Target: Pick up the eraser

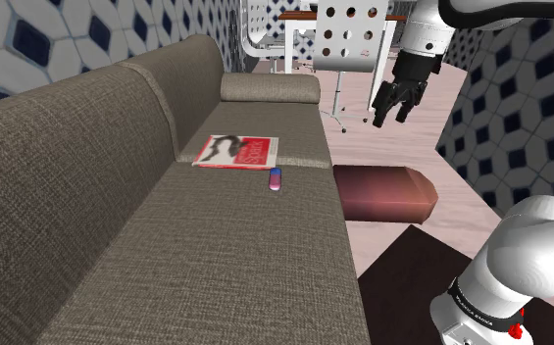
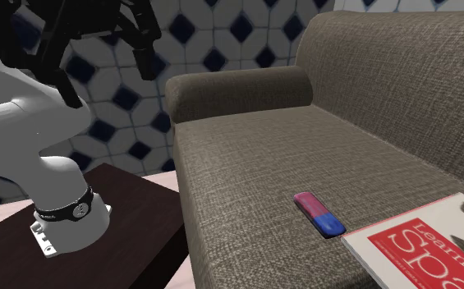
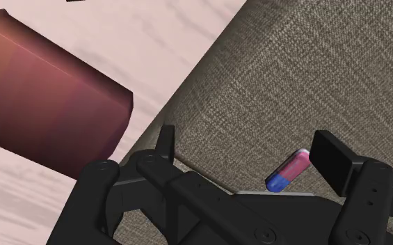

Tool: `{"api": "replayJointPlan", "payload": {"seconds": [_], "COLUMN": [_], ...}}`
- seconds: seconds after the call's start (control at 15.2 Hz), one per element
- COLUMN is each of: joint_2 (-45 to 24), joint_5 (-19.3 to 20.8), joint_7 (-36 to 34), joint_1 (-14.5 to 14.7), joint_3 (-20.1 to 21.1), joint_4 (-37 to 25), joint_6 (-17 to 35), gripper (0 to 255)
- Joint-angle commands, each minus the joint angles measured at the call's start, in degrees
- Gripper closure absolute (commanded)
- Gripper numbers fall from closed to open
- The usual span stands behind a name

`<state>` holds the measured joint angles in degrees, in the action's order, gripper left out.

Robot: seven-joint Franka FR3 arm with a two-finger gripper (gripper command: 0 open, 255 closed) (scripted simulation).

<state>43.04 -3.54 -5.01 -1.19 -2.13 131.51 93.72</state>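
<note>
Nearest, in the shoulder view: dark stand (image 1: 412, 284) at lower right, arm (image 1: 525, 260) rising off it. Sofa (image 1: 216, 265) runs away along the left.

Mid seat: eraser (image 1: 275, 180), pink at one end and blue at the other, lying flat near the front edge. It sits just beside a corner of the red magazine (image 1: 236, 151) (touching or not, cannot tell).

Off the seat, on the floor: maroon stool (image 1: 382, 192), near the sofa front.

Farther and high: gripper (image 1: 390, 118), well apart from the eraser, hanging above the floor off the sofa's front. Fingers are spread wide with nothing between them. The wrist view looks down past the fingers to the eraser on the fabric, closer to one finger than centred.

Behind: white chair (image 1: 355, 39), tiled wall (image 1: 29, 39).

Judgement: reach not yet made, whole descent left. Risks:
- The eraser is low and small on soft fabric. Fingers too low would press into the seat; too high, they would close over its top and skid off.
- An off-centre approach lands one finger first and shoves it, perhaps under the magazine or off the front edge.
- The magazine is close, so a finger on that side could catch its corner and pinch paper with the eraser
</note>
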Motion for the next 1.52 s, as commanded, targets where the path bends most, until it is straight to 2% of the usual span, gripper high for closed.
{"api": "replayJointPlan", "payload": {"seconds": [0.0,0.4,0.79,1.12,1.45], "joint_2": [0.0,-6.8,-16.8,-27.0,-38.4], "joint_5": [0.0,-2.7,-3.2,-1.2,3.6], "joint_7": [0.0,-11.8,-23.7,-34.2,-45.5], "joint_1": [0.0,-0.6,-1.6,-2.9,-3.7], "joint_3": [0.0,7.0,13.4,18.1,21.4], "joint_4": [0.0,1.9,0.2,-3.9,-10.3], "joint_6": [0.0,9.5,18.3,24.5,28.8], "gripper": [0,0,0,0,0]}}
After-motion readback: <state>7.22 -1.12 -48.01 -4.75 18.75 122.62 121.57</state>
